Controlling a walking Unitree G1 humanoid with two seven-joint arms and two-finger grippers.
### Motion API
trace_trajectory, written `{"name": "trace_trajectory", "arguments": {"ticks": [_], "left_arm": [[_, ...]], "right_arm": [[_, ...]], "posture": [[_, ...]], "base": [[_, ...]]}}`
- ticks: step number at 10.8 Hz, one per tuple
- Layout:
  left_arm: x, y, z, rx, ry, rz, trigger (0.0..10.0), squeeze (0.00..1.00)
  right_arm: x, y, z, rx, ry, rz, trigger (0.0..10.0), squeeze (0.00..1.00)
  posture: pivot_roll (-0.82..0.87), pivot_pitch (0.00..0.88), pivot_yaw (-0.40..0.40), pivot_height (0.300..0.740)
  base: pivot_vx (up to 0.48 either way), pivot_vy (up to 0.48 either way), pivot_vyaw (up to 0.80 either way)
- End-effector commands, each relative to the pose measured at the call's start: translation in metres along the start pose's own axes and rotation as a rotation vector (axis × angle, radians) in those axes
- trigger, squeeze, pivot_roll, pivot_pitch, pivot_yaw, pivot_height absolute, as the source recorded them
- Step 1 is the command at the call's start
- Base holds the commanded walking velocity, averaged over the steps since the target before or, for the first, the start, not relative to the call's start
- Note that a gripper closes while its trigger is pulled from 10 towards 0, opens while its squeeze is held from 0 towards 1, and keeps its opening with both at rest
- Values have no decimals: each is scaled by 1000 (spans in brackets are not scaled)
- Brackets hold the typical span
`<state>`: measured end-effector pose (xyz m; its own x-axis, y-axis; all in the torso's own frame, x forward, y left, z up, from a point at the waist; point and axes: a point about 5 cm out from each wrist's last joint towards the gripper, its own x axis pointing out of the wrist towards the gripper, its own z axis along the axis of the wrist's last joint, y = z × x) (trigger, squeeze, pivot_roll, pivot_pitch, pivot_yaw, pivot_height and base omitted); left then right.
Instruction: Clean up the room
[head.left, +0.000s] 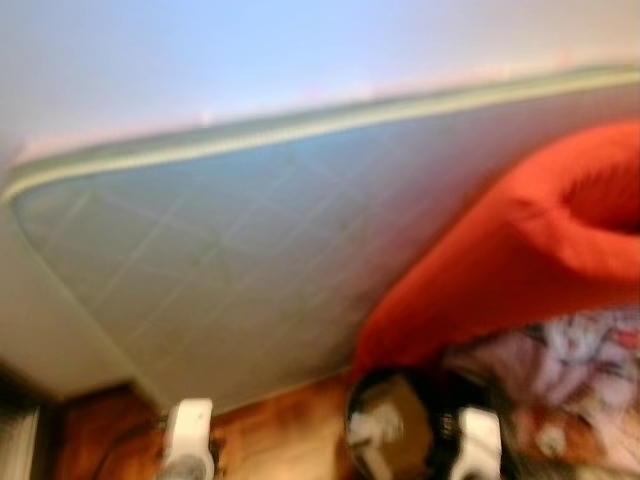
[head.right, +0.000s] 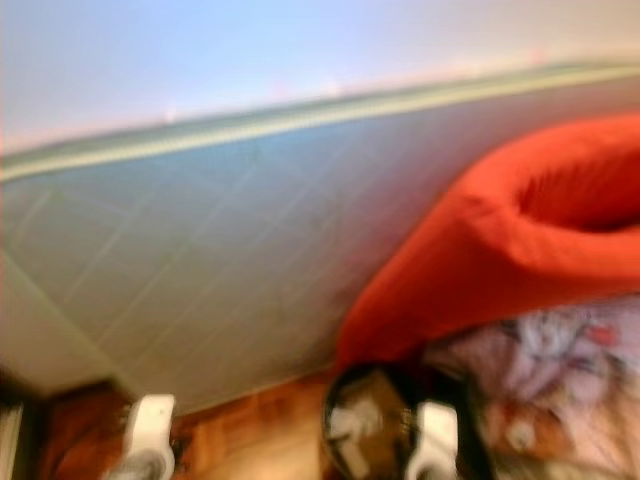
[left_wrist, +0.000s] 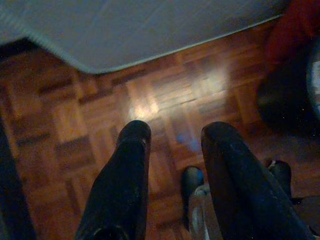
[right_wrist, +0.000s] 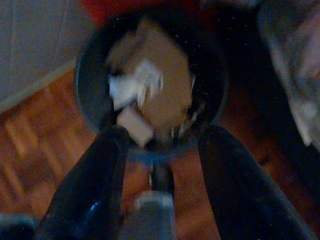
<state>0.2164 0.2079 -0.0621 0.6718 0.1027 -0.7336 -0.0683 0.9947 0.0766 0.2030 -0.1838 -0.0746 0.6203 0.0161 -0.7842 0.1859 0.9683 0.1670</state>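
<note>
Looking down, we see a blue mattress (head.left: 230, 260) with a thick, folded red pad leaning against it. A round black bin (right_wrist: 150, 85) full of brown and white trash stands on the wood floor (left_wrist: 165, 100) by that pad. Our right gripper (right_wrist: 160, 145) hangs above it, fingers spread. Our left gripper (left_wrist: 172, 145) is spread too, over bare floor.

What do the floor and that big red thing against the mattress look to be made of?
The floor looks like wood parquet: small brown blocks in a square pattern, glossy enough to reflect light. The red thing seems soft fabric, perhaps a padded mat, since it looks thick and folded; blur leaves the weave unclear. The mattress looks like quilted cloth.
</note>
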Motion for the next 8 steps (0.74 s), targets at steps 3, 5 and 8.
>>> {"name": "trace_trajectory", "arguments": {"ticks": [3,5,8], "left_arm": [[0,11,2,36,24,19,10000,0],[2,11,10,28,7,21,10000,0],[0,5,-1,9,21,16,10000,0]], "right_arm": [[2,11,-1,41,-7,9,10000,0],[3,13,7,61,-39,3,10000,0],[2,4,27,27,-167,-46,10000,0]], "posture": [[158,0,34,740],[150,0,30,740],[143,0,26,740]], "base": [[0,0,-779],[0,0,-775],[0,0,-517]]}}
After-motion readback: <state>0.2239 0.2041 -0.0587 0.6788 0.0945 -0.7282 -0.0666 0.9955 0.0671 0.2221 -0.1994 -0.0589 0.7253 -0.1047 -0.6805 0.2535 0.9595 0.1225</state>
